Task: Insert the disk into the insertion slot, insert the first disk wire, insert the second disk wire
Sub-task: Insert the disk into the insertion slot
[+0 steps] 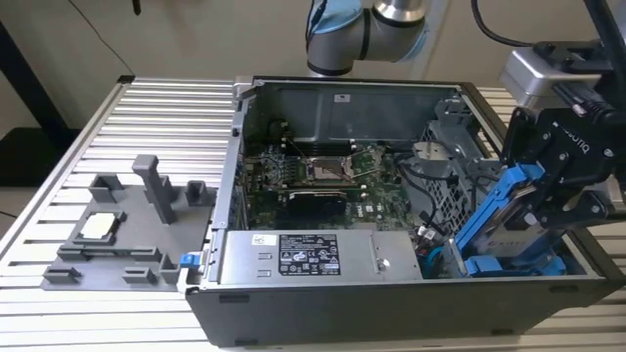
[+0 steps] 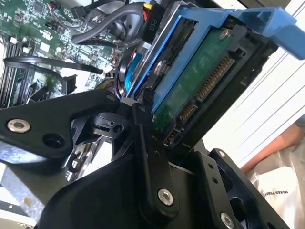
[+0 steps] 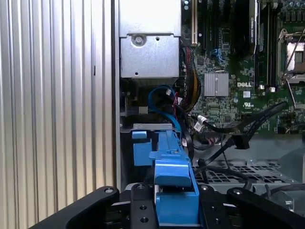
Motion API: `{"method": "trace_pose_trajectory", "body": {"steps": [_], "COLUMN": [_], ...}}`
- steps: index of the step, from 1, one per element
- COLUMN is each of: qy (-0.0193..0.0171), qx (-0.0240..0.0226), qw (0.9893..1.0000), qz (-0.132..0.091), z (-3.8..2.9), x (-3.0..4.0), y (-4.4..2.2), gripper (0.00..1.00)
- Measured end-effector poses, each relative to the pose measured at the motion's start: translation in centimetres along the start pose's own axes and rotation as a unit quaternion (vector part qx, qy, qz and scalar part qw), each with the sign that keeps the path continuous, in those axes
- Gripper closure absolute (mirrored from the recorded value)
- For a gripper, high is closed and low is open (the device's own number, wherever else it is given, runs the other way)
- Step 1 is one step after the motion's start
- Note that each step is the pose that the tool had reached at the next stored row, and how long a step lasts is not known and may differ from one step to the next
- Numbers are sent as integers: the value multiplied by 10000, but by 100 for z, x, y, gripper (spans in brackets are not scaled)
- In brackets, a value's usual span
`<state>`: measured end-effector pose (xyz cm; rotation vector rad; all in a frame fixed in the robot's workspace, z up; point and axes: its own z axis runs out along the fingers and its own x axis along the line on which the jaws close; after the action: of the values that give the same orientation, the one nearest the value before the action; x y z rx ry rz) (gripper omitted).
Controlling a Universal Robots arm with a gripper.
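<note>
The slatted metal table (image 1: pixel 146 110) is carrying an open computer case (image 1: pixel 391 315), which is lying on its side with the open face turned up, probably so that the arm can reach in from above. A grey parts holder (image 1: pixel 127 220) is sitting just beside the case on the exterior view's left. Inside, the green main board (image 1: pixel 323 176) is facing upward and the boxy power supply (image 1: pixel 313 257) is lying along the near wall.

At the case's corner on the exterior view's right, the gripper (image 1: pixel 553 202) is hanging over the drive bay area, next to the perforated cage (image 1: pixel 455 147). Its jaws are clamping the disk (image 1: pixel 503 213) by the sides of its blue frame. This hold is leaving the ends of the frame free, which suits sliding it in.

The disk is being held steeply tilted, with its lower end dipping into the case towards the insertion slot (image 3: pixel 143 136). In the first wrist view the blue frame is lining up just beside the slot's metal edge and is not seated yet. I judge the first step to be under way and not finished.

In the second wrist view the disk's green underside and its connector row (image 2: pixel 209 81) are showing bare, with no wire plugged in. Black cables (image 3: pixel 238 133) and a blue cable (image 3: pixel 164 95) are lying loose near the slot.
</note>
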<state>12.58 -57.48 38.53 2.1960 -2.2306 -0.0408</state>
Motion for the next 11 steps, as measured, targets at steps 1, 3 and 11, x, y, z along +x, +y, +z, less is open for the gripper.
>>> {"method": "trace_pose_trajectory", "body": {"steps": [1, 3, 11], "qy": [0, 0, 1], "qx": [-2, -5, -6], "qw": [10000, 10000, 10000], "qz": [0, 0, 0], "z": [18, 54, 167], "x": [0, 1, 1], "y": [0, -1, -4], "gripper": [67, 67, 67]}}
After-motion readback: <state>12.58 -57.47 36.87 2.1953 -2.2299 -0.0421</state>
